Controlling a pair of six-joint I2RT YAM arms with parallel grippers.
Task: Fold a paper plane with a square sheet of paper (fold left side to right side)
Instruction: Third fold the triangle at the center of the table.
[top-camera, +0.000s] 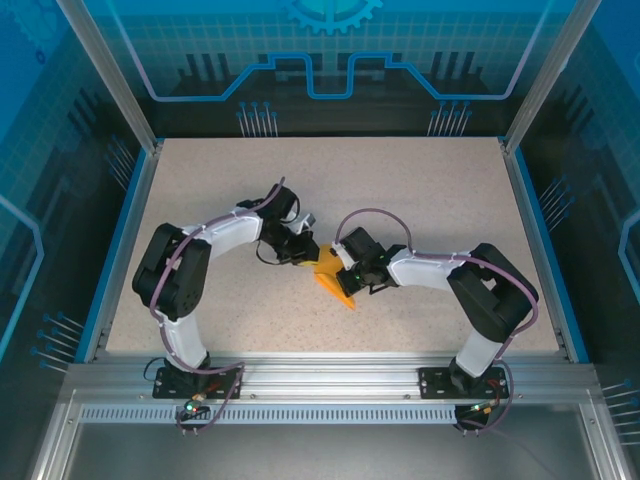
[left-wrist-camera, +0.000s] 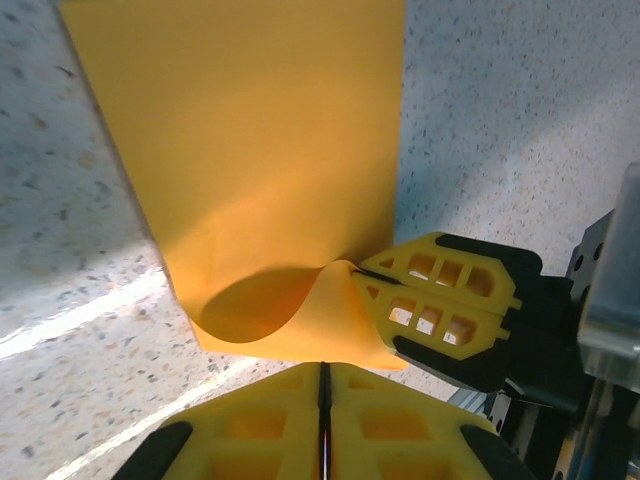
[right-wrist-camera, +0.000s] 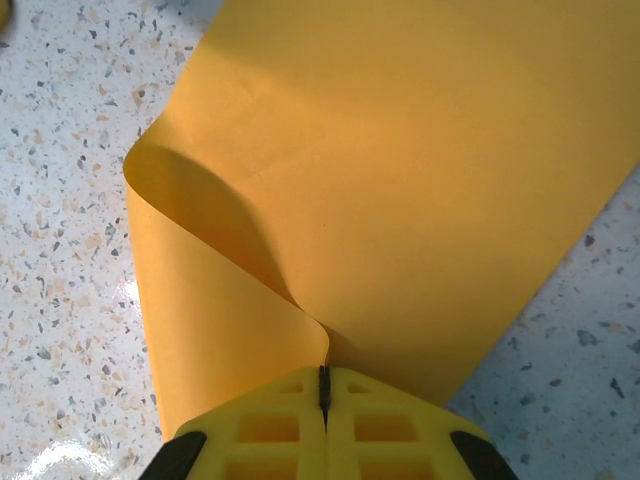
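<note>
The sheet (right-wrist-camera: 400, 180) lies on the table (top-camera: 420, 190), between left tool (left-wrist-camera: 323, 385) and right tool (right-wrist-camera: 323, 385).

The left arm (top-camera: 225, 235) and right arm (top-camera: 428, 268) have white shells between bulky black joints, trailed by looping grey-purple cables (top-camera: 375, 211). The left gripper (left-wrist-camera: 323, 370) and right gripper (right-wrist-camera: 323, 375) have yellow, lattice-cut plastic fingers with black edging.

My left hand (left-wrist-camera: 323, 370) and right hand (right-wrist-camera: 323, 372) have bright yellow fingers with black edges, the sheet of paper (right-wrist-camera: 400, 160) is plain bright orange, and the surface (top-camera: 430, 180) is pale beige flecked with grey and brown specks.
</note>
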